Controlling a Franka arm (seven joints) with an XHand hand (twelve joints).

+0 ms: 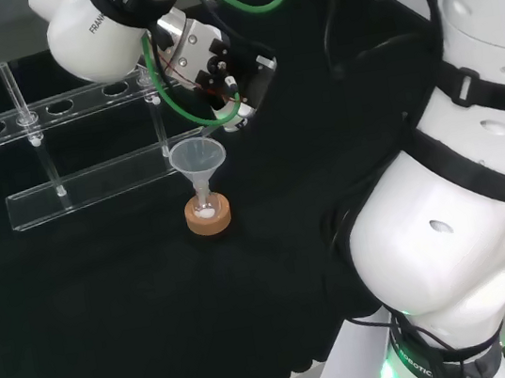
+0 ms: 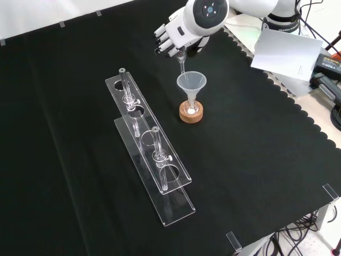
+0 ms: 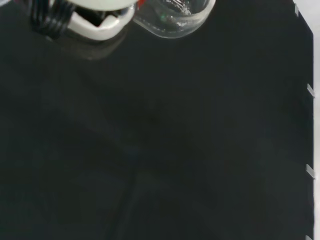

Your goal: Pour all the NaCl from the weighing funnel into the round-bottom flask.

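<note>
Tipping a thin glass weighing funnel, the hand has its fingers curled round the bulb end, with the spout aimed into the clear funnel seated in the flask on its cork ring. Light, smooth and breakable by the look of it, the weighing funnel is best held at the bulb, never the slender stem.

I'm working at a lab bench: black cloth, a clear acrylic tube rack, a plastic funnel in a flask on a cork ring.
</note>
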